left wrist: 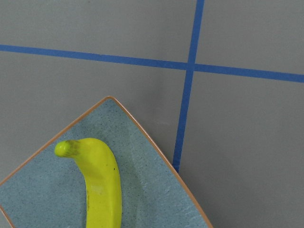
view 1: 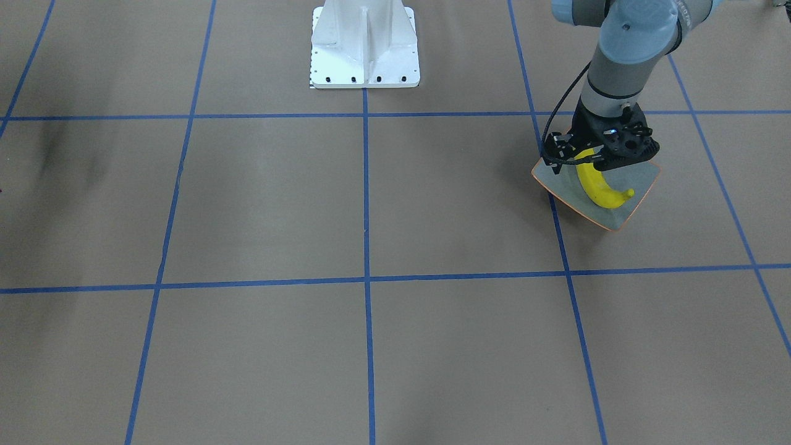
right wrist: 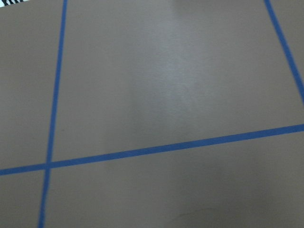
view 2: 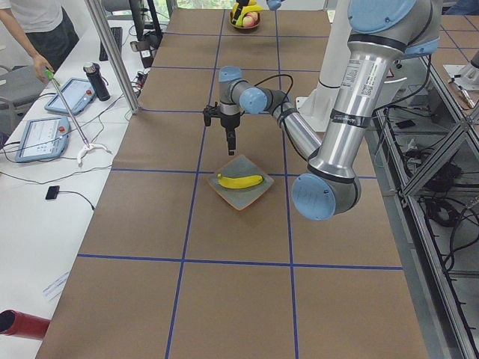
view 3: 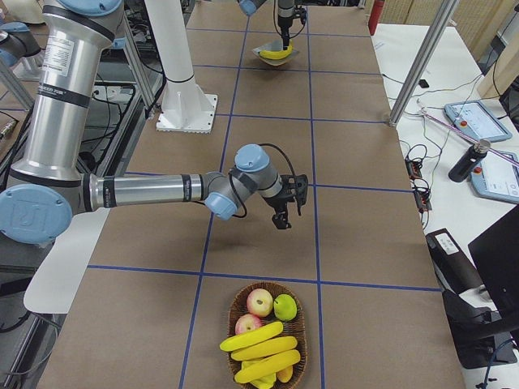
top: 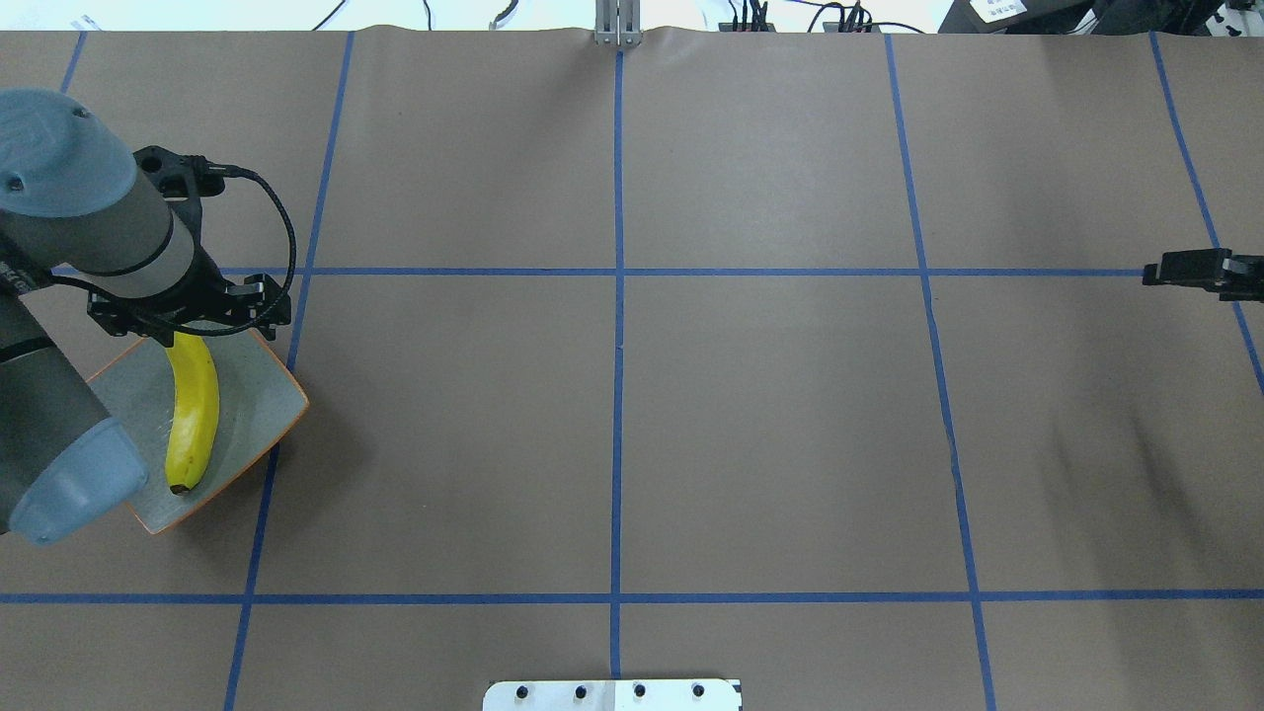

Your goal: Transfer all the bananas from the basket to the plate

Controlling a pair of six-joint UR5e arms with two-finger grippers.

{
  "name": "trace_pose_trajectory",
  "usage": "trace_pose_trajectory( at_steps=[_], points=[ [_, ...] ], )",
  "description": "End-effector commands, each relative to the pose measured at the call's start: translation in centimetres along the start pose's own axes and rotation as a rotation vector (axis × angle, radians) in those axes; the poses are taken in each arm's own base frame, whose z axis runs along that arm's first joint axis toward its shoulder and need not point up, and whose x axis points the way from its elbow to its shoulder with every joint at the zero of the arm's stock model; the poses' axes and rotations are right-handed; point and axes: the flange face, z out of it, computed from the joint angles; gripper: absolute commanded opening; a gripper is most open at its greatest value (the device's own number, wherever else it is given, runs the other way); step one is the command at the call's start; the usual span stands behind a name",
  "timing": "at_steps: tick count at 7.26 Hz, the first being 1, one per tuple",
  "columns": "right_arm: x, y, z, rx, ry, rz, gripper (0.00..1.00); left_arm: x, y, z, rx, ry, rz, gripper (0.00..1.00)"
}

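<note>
Plainly, both tools are wide open, though the left tool [view 2: 230,143] is masked by its own wrist from overhead and small from the side, and the right tool [view 3: 281,220] is cut off at the overhead edge. The left arm reaches out, its tool pointing down above the plate [top: 259,400], clear of it. The right arm stretches low over the bare desk [top: 770,425], short of the basket [view 3: 265,285]. One banana [top: 193,410] lies on the plate. Three bananas [view 3: 259,354] sit in the basket beside apples [view 3: 259,302].

One banana [top: 193,410] on plate [top: 269,393]; other bananas [view 3: 263,349] in basket [view 3: 234,311] with apples [view 3: 259,302].
</note>
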Motion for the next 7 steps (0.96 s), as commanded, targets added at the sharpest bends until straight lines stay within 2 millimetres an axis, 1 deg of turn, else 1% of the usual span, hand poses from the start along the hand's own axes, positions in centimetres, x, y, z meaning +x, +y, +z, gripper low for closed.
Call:
trace_pose_trajectory(
  at_steps=[1, 2, 3, 4, 5, 6, 7],
  points=[
    [11.3, 0.7, -1.6, -0.054, -0.003, -0.070, 1.00, 0.2, -0.1, 0.1, 0.001, -0.003, 0.001, 1.00],
    [16.2, 2.2, -1.8, -0.070, 0.006, -0.089, 1.00, 0.3, -0.1, 0.1, 0.001, -0.003, 0.001, 1.00],
    [21.2, 4.3, -2.4, -0.069, 0.039, -0.142, 1.00, 0.3, -0.1, 0.2, 0.001, -0.004, 0.001, 1.00],
    [24.6, 5.8, -2.6, -0.073, 0.060, -0.177, 1.00, 0.3, -0.2, 0.2, 0.001, -0.006, 0.000, 1.00],
    [26.8, 7.6, -1.8, -0.105, 0.061, -0.186, 1.00, 0.4, -0.1, 0.2, 0.001, -0.005, -0.018, 1.00],
    [28.3, 8.9, -0.8, -0.135, 0.068, -0.173, 1.00, 0.6, -0.2, 0.1, 0.002, -0.004, -0.036, 1.00],
    [28.8, 9.1, -0.5, -0.144, 0.073, -0.224, 1.00, 0.7, -0.2, 0.1, 0.004, -0.003, -0.035, 1.00]
  ],
)
